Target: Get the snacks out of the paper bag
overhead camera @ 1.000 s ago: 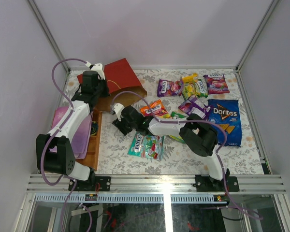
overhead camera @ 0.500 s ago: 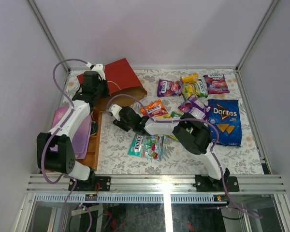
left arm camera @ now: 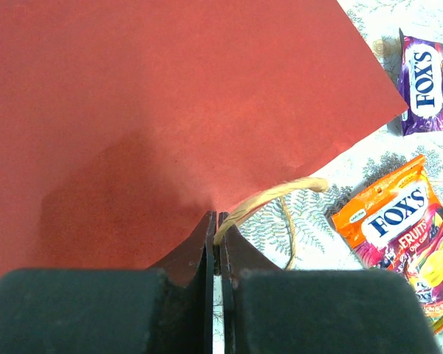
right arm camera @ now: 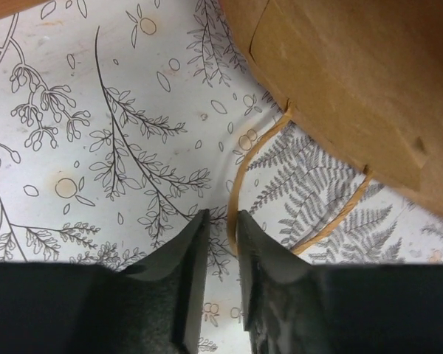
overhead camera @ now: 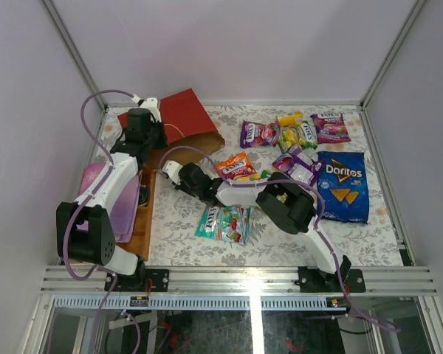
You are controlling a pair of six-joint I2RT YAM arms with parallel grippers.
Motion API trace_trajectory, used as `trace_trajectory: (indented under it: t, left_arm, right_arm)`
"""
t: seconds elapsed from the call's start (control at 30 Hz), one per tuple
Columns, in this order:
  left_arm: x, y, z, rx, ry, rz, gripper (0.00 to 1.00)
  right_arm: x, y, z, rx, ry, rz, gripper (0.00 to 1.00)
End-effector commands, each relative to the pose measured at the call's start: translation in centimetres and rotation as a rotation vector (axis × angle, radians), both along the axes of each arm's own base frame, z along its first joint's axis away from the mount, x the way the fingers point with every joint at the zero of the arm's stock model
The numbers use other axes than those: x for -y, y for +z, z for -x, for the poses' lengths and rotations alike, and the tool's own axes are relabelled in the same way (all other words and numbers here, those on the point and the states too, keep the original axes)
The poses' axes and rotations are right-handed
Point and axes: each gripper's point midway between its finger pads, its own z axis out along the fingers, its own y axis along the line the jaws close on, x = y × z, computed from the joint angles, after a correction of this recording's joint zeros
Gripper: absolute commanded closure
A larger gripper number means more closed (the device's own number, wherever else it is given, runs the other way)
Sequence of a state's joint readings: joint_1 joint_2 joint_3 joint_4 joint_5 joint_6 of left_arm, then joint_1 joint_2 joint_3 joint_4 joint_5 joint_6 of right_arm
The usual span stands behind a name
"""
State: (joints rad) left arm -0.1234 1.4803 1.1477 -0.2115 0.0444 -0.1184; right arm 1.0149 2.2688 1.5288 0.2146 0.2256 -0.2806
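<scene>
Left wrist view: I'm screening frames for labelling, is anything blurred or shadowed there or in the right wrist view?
Left wrist view: left pincer soft-edged, a shadow on the paper bag, orange packet sharp. Right wrist view: right pincer blurred, tablecloth crisp.

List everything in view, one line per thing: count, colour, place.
Paper bag: one, red outside, brown inside, lying far left.
Doritos bag: one, blue, right side.
Orange packet: one, centre, near the bag's mouth.
Teal packet: one, near centre.
Purple packets: about three, far centre to far right.
Yellow-green packets: overlapping, count unclear, far right of centre.
Pink-purple flat item: one, left edge.
Wooden tray: one, brown, left edge.
Tablecloth: one, white, leaf print.
Left gripper: shut on the bag's edge by its handle.
Right gripper: jaws narrowly apart, empty, beside the bag's mouth.
</scene>
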Motion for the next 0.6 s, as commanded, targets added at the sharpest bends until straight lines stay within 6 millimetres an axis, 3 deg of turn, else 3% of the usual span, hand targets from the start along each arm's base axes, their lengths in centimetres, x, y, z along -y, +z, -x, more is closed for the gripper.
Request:
trace_trajectory:
  t: [0.0, 0.07, 0.2, 0.33, 0.43, 0.47, 0.57]
  left_arm:
    - [-0.4, 1.4, -0.8, 0.044, 0.017, 0.001, 0.99]
    - [-0.5, 1.4, -0.8, 0.044, 0.02, -0.001, 0.99]
    - [-0.5, 1.4, -0.8, 0.043, 0.022, -0.001, 0.98]
    - [-0.6, 1.5, -0.8, 0.041, 0.029, -0.005, 0.86]
    - [-0.6, 2.2, -0.7, 0.048, 0.038, 0.009, 0.64]
    - [-0.7, 2.7, -0.6, 0.063, 0.047, 0.017, 0.46]
    - [-1.2, 4.5, 0.0, 0.126, 0.084, 0.039, 0.09]
  right_arm:
    - [-1.0, 0.7, -0.6, 0.03, -0.016, -0.029, 0.85]
    - [-0.9, 0.7, -0.5, 0.027, -0.022, -0.031, 0.99]
    - [-0.6, 2.2, -0.4, 0.032, -0.029, -0.056, 1.0]
    - [-0.2, 5.8, 0.3, 0.041, -0.03, -0.131, 1.0]
    - [0.4, 8.6, 0.9, 0.052, -0.029, -0.182, 1.0]
    - [0.5, 9.6, 1.1, 0.055, -0.03, -0.2, 1.0]
    - [1.0, 12.1, 1.6, 0.063, -0.03, -0.25, 1.0]
